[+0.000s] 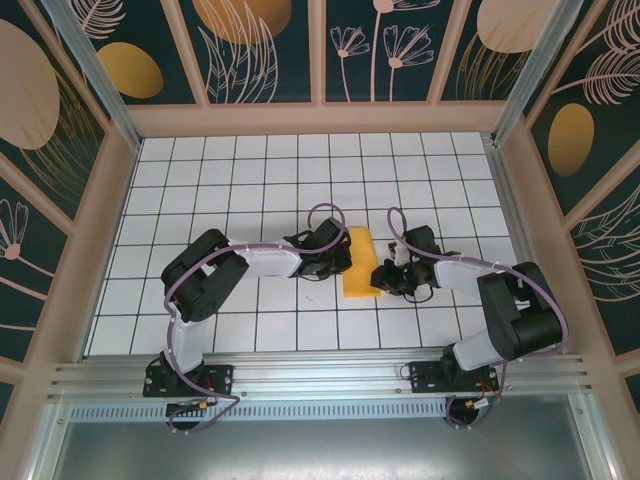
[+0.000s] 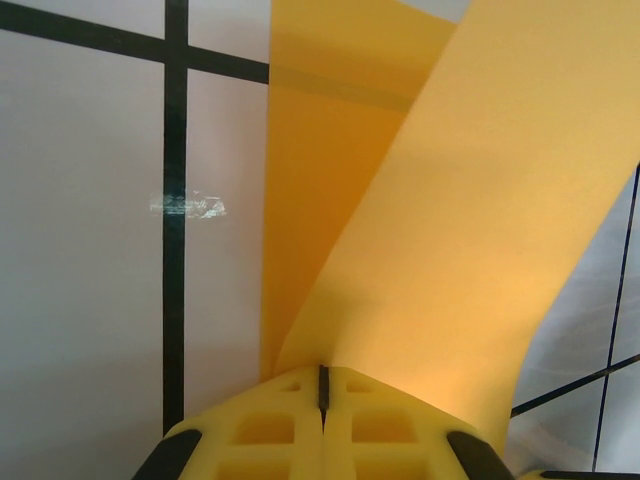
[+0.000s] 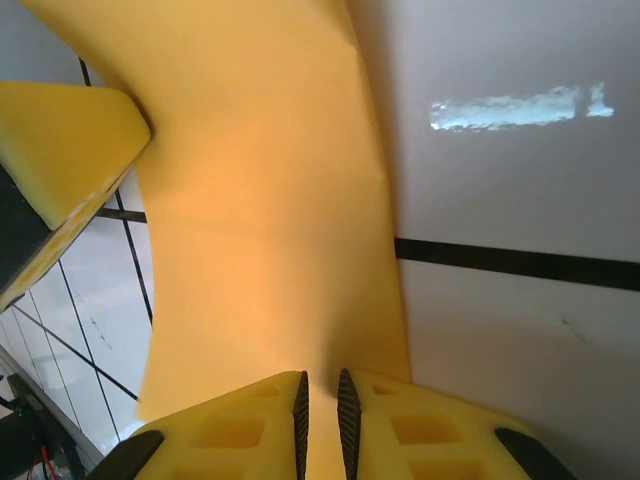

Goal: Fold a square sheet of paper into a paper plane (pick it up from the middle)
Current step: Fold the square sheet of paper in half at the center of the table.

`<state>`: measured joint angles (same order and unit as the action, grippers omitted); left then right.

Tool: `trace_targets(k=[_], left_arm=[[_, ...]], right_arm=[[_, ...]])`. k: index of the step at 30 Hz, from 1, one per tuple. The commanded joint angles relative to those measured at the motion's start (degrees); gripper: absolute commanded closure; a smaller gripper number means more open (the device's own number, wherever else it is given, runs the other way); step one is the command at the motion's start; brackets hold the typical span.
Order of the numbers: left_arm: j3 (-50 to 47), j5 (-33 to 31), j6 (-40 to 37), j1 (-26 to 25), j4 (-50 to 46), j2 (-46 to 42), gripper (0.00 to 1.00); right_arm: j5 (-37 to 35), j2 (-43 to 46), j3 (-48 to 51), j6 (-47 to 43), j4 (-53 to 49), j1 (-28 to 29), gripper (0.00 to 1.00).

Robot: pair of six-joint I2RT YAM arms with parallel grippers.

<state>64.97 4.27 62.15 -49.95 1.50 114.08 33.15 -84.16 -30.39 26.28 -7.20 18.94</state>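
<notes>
At the near edge of the table (image 1: 250,180), my two arms are bolted to a metal rail (image 1: 320,375) and bend inward toward each other over the white grid.

Between them lies the square sheet of paper (image 1: 360,262). From above it looks like a narrow, folded orange-yellow strip, about mid-table. My left end effector (image 1: 343,258) meets its left edge and my right end effector (image 1: 383,277) meets its near right corner.

Through my left wrist camera, my left end effector (image 2: 322,395) has its pads pressed fully together, and the sheet (image 2: 420,220) runs out from their tips. It rises in two layers that part along a crease, with the tiled table (image 2: 90,300) beside it.

Through my right wrist camera, my right end effector (image 3: 320,405) is partly open with the paper's edge near its fingers, not pinched. The sheet (image 3: 260,220) curves up and away over the table (image 3: 520,330), and my left end effector (image 3: 60,150) shows against its far left edge.

Beyond the grid stand dark walls (image 1: 260,50) with leaf and oval patterns.
</notes>
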Motion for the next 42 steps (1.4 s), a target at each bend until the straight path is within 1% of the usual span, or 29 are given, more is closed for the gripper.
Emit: trace_targets(k=[1,6,9,11,16,19,23,28,30,36,42], left_arm=[[-1.0,-0.2,-1.1,-0.4,-4.6,3.4,0.98],[-1.0,-0.1,-1.2,-0.4,-4.6,3.3,0.98],[-0.9,-0.1,-1.2,-0.4,-4.6,3.5,0.98],[-0.8,0.0,-1.3,-0.3,-4.5,3.5,0.98],[-0.7,0.1,-1.3,-0.3,-4.5,3.6,0.98],[-0.6,0.2,-1.4,-0.4,-4.5,3.8,0.98],[-0.6,0.2,-1.4,-0.3,-4.5,3.8,0.98],[-0.5,0.2,-1.6,-0.3,-4.6,3.8,0.98],[-0.6,0.2,-1.6,-0.4,-4.6,3.7,0.98],[-0.5,0.5,-1.8,-0.3,-4.4,3.8,0.98],[-0.3,0.8,-1.9,-0.3,-4.5,3.8,0.98]], right_arm=[[-2.5,-0.7,1.1,0.8,-0.5,-0.3,0.78],[-1.1,4.6,-0.1,1.0,-2.6,-0.2,0.78],[2.6,7.1,0.9,1.6,-1.5,-0.2,0.78],[4.7,7.0,2.0,1.9,0.0,-0.2,0.78],[1.2,3.1,4.1,1.8,0.2,-0.1,0.78],[0.4,1.5,4.8,1.9,0.6,-0.1,0.78],[-0.7,3.9,2.8,1.4,-2.3,-0.1,0.78],[1.3,8.7,3.1,2.1,-2.5,-0.1,0.78],[0.1,8.4,4.0,2.0,-2.2,-0.2,0.78],[-3.6,3.5,3.8,1.2,-3.1,-0.3,0.78],[-5.0,7.2,-2.6,0.4,-7.0,-0.6,0.78]])
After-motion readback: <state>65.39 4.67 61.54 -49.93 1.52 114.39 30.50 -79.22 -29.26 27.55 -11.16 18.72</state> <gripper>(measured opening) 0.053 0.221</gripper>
